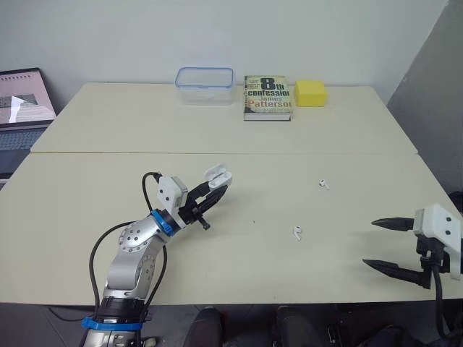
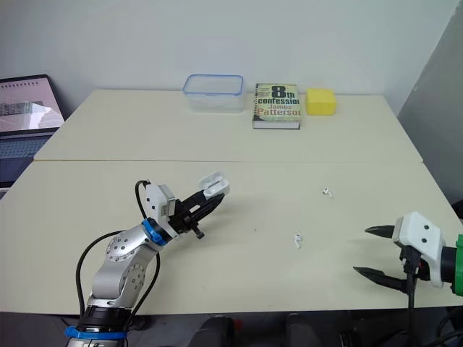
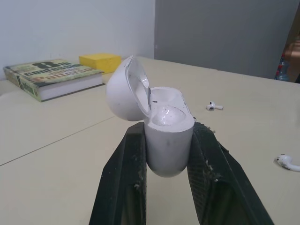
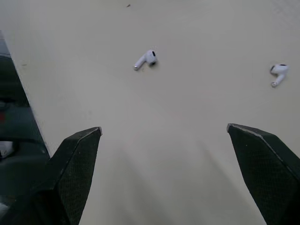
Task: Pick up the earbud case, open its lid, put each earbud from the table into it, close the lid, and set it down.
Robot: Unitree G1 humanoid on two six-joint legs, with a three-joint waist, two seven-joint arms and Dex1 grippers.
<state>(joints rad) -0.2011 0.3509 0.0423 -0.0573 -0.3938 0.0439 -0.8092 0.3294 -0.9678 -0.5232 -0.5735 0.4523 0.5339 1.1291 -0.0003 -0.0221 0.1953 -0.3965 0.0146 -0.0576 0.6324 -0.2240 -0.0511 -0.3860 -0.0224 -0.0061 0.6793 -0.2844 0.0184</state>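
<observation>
In left gripper (image 1: 215, 186), earbud case (image 3: 168, 133) clamped, lid (image 3: 123, 91) swung open. Ahead of right gripper (image 1: 370, 243), held wide apart, nearer earbud (image 1: 296, 233) likely to be pinched next, farther earbud (image 1: 323, 183) afterwards.

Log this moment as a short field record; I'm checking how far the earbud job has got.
earbud case: in left claw, lid open, no earbud inside
right claw: open, holding nothing
nearer earbud: on table, loose
farther earbud: on table, apart from the first
back of table: book, yellow block, clear container
remaining: load both earbuds, close lid, set down
</observation>
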